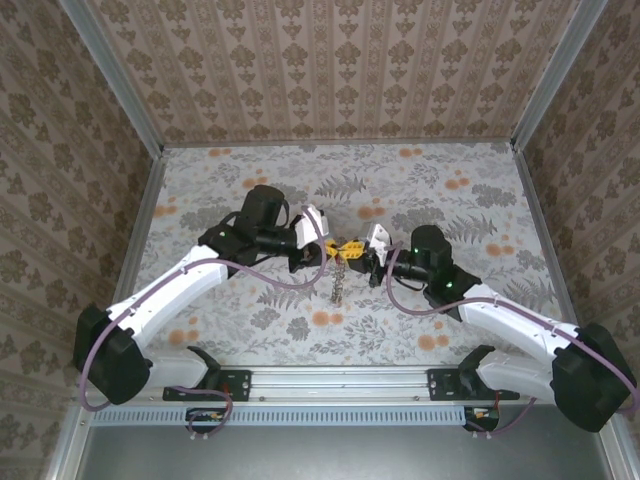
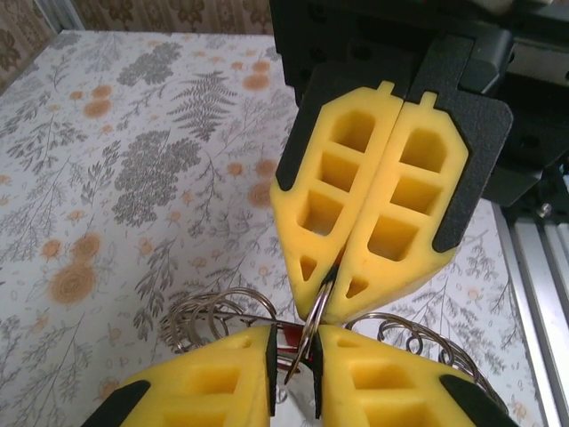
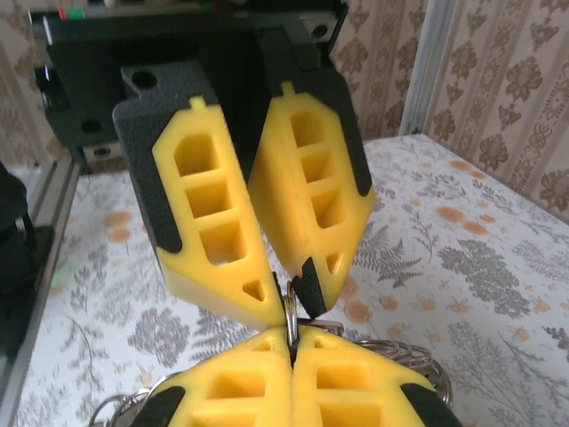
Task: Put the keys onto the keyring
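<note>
Top external view, nearest first: a limp grey strand of the keyring hangs just below the spot where the two tools meet, above the middle of the surface. It is too small there to tell whether its end touches the surface.

Left wrist view puts the left tool nearest. Its yellow fingers stand a little apart, with the red head of the key and a thin wire loop in the gap. I cannot tell whether those fingers pinch the key or merely flank it. Just beyond, almost tip to tip with it, the right tool is clenched on that same thin loop, which I take for a turn of the keyring. More grey coils spread left and right beneath both tools.

Risks, as I judge them: if the left fingers part further before the key is threaded, the key can drop to the surface, and something that small would be hard to pick up again. The right tool grips the loop by a sliver at its very tips, so a small pull or twist from either arm could slip it free. The tips are close enough that a careless move may knock them together.

Hidden behind the yellow fingers are the key's blade, whether the key already sits on the loop, and where the loop joins the coils.
</note>
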Controlling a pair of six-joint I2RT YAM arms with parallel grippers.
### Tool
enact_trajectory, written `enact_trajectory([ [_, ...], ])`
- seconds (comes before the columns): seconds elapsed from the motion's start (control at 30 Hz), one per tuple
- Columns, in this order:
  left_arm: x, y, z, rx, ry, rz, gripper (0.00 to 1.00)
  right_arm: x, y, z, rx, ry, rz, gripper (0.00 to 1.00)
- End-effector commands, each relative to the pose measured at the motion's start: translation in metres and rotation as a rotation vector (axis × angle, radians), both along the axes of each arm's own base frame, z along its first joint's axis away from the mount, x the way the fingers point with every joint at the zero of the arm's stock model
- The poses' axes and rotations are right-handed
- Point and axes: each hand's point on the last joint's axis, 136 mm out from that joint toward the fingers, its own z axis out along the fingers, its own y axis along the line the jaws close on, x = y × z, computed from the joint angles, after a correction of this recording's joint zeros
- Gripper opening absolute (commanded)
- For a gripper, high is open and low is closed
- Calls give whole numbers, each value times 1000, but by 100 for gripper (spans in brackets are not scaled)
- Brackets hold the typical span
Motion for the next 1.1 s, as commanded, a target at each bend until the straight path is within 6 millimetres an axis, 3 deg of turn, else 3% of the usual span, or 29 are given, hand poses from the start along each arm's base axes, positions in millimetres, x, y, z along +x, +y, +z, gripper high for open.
enact_trajectory([
  [0.0, -5, -7, 29, -133, -22, -44, 19, -6, 1, 47, 191, -78, 22, 0],
  [0.23, -7, -14, 33, -214, -18, -81, 15, -4, -1, 55, 262, -87, 3, 0],
  [0.33, -7, -13, 30, -209, -15, -73, 2, 0, -6, 56, 285, -85, -30, 0],
  [0.4, -3, -10, 28, -202, -13, -55, 0, 0, -5, 52, 275, -73, -26, 1],
  [0.5, 1, -4, 24, -163, -22, -28, 0, -6, -1, 28, 108, -72, 8, 22],
  [0.6, -3, 0, 17, -72, -54, -36, 0, -14, -5, -1, -173, -97, 48, 31],
  [0.73, -3, 5, 8, -2, -73, -18, 0, -9, -13, -15, -403, -148, 70, 34],
  [1.07, -3, 5, 10, -4, -78, -3, 0, 5, -9, -16, -534, -171, 110, 35],
])
